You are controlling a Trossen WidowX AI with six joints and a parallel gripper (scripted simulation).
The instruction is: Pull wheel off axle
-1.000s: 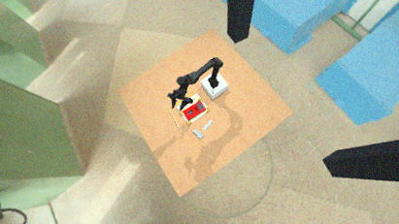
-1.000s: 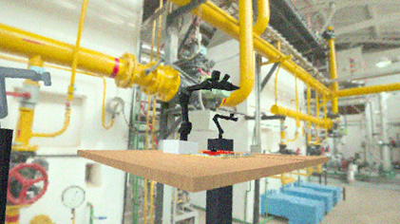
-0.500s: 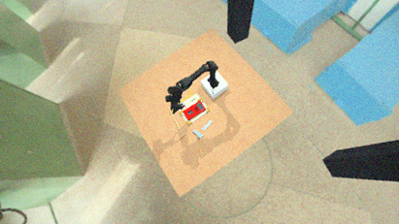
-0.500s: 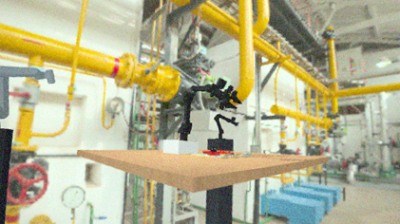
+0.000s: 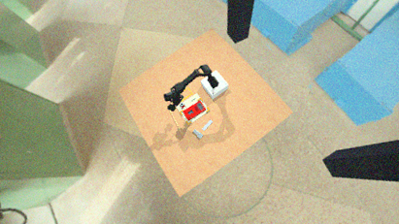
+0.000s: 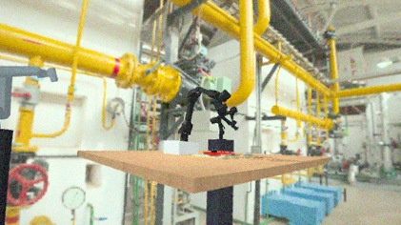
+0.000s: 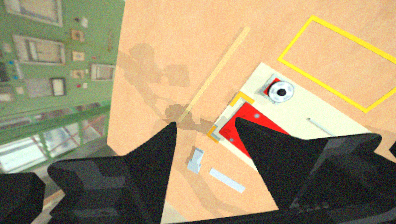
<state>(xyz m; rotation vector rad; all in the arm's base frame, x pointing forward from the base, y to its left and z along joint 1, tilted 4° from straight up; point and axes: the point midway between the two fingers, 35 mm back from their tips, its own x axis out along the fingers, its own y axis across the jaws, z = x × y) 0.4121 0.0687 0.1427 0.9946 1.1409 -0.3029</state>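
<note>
The wheel [image 7: 281, 92], a silvery disc with a dark centre, sits over a small red and grey mount at one corner of the cream board [image 7: 295, 112] [image 5: 195, 99]. The axle is hidden under it. The marked area, a yellow outline [image 7: 295, 39], lies on the table beside the board, at the upper right of the wrist view. My gripper [image 7: 206, 123] [image 5: 170, 107] [image 6: 235, 118] is open, with nothing between its fingers. It hangs above the table near the board's edge, clear of the wheel, which shows to the right of and above the fingertips in the wrist view.
The board carries a red plate [image 7: 247, 111], yellow corner pieces and a thin rod [image 7: 319, 126]. A pale yellow strip [image 7: 215, 75], a grey block [image 7: 195, 161] and a pale bar [image 7: 227, 180] lie beside it. The arm stands on a white box [image 5: 217, 91] [image 6: 179, 147].
</note>
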